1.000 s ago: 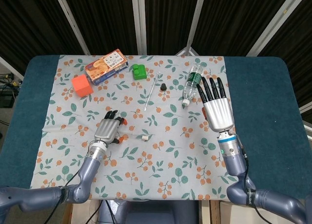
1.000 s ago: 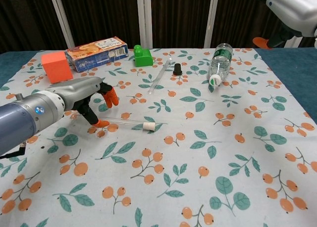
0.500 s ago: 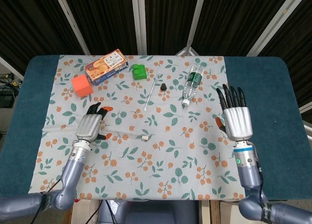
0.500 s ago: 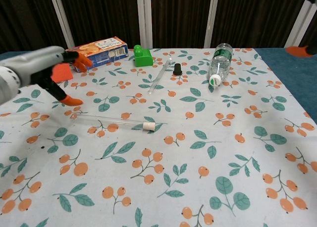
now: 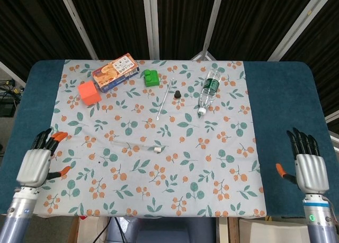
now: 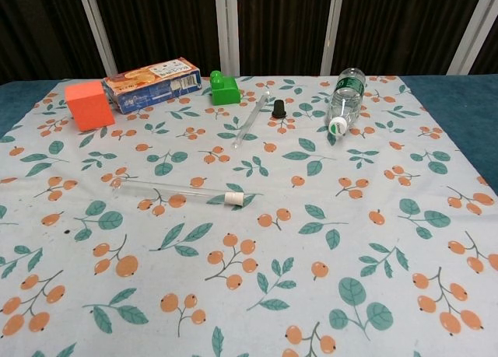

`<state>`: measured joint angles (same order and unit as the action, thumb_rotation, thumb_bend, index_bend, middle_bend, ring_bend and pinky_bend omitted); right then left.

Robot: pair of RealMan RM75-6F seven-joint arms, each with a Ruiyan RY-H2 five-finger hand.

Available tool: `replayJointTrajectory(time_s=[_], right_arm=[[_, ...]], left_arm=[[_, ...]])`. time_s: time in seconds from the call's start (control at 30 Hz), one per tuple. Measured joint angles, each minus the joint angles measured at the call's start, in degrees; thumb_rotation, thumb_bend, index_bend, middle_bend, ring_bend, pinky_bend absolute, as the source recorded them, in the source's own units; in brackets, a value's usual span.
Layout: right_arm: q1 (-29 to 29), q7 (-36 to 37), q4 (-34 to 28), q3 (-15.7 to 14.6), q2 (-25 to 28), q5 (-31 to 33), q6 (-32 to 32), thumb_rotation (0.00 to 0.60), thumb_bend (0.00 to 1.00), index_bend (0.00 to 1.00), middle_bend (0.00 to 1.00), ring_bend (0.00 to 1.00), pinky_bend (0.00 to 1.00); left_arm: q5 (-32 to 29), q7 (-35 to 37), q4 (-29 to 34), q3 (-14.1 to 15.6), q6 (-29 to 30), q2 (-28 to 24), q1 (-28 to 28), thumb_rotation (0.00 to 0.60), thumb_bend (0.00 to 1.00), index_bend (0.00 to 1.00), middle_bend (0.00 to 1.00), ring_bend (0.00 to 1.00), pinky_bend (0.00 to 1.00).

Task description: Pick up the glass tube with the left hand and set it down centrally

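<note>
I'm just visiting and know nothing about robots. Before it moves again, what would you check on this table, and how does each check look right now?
1. Glass tube lying free on the cloth, nothing on top of it: ok.
2. Left hand empty, fingers apart: ok.
3. Left hand close enough to grasp the tube: not ok; it sits at the near left edge of the table, well away from the tube.
4. Right hand clear of the working area: ok; it is at the near right edge, holding nothing.
5. Middle of the cloth free for the tube: ok; the water bottle, orange cube and snack box lie toward the far side.
6. Tube intact: looks ok.
</note>
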<state>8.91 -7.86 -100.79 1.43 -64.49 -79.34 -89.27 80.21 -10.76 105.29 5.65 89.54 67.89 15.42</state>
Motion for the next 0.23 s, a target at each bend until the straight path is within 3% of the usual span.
replayJointTrajectory(time_s=[0.1,0.23], right_arm=[[-2.9,2.4,1.6,-2.0,1.2,-3.5,-3.1,0.600,0.30,0.00,0.00,0.00,0.00],[-6.0,5.8,4.1,-3.5,2.1,-6.4,-6.4,0.600,0.30,0.00,0.00,0.00,0.00]], left_arm=[[4.1,3.5,-1.2,2.7,4.0,-2.2,-3.9,0.600,0.20,0.15,0.14,0.01,0.00],[6.7,7.2,-3.8,3.9,7.0,-4.4,-7.2,0.600,0.20,0.15,0.14,0.01,0.00]])
